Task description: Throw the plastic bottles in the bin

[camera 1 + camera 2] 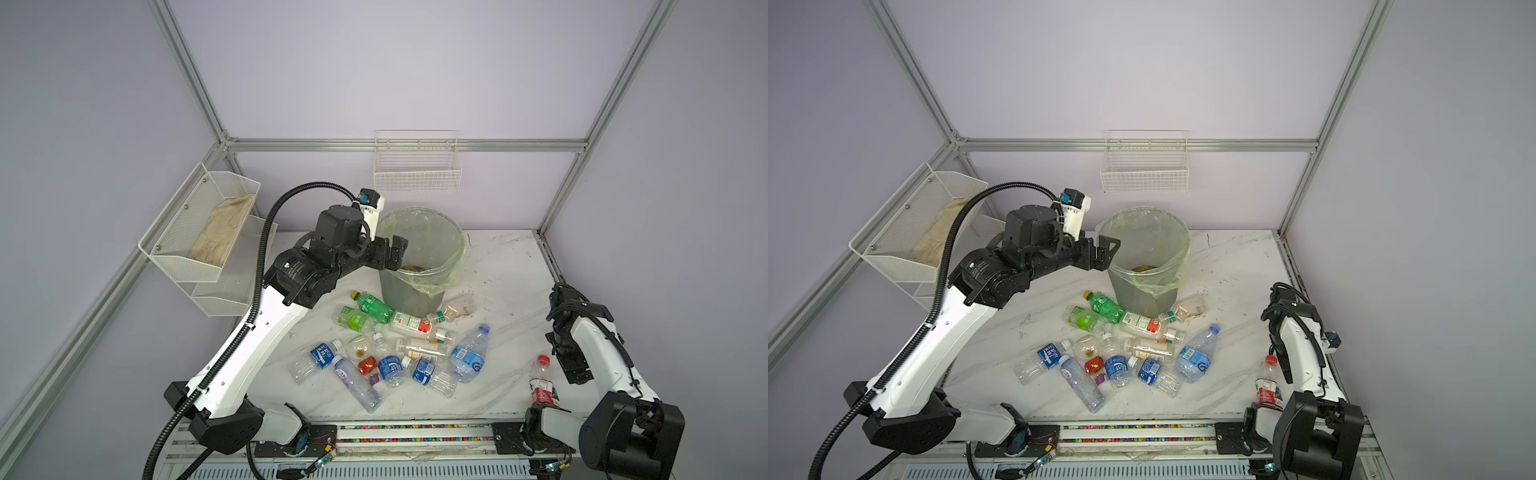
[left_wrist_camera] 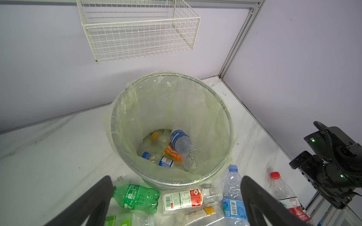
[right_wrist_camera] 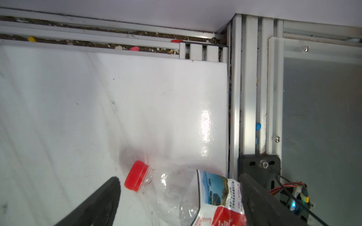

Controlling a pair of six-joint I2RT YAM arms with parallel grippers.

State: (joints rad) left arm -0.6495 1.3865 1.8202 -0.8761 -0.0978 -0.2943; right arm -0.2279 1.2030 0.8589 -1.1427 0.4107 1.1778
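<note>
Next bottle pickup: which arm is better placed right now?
Right. The right gripper hangs open above the red-capped bottle, which shows between its jaws in the wrist view. The left gripper is open and empty, up at the bin rim.

We see the right gripper (image 3: 179,178) w/ jaws spread wide, black fingers (image 3: 94,201) either side of a clear, crumpled plastic bottle (image 3: 172,187). It lies on its side on the white table (image 3: 98,107). The red cap (image 3: 137,175) is just beside one finger. The label (image 3: 215,193) (landscape pic + red band) meets the other; can't tell if they touch. Past the table edge: alu frame rails (image 3: 246,97), black bracket (image 3: 258,164), clear panel (image 3: 317,117) w/ screws, red/black wires (image 3: 284,187). Small coloured bits (image 3: 134,48) sit in the rail grooves.
</note>
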